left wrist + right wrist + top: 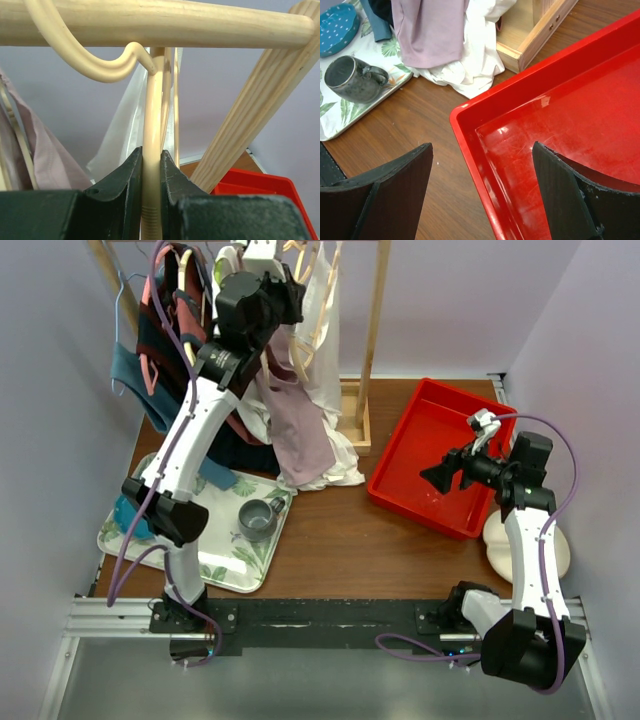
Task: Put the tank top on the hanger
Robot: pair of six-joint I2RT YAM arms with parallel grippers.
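Observation:
The cream hanger (152,105) hangs by its hook (95,67) over the wooden rail (175,22) of the clothes rack. My left gripper (151,152) is shut on the hanger's stem just below the hook; in the top view the left gripper (288,295) is raised at the rail. The thin white tank top (122,127) drapes behind the stem, and in the top view the tank top (328,340) hangs under the rail by the hanger's cream arms (300,358). My right gripper (482,147) is open and empty, hovering over the red tray.
A mauve garment (298,425) and a white shirt (340,462) hang down to the table by the rack's post (372,330). A flowered tray (225,565) holds a grey mug (258,518). The red tray (420,430) is at the right, with a cream object (500,540) beyond it.

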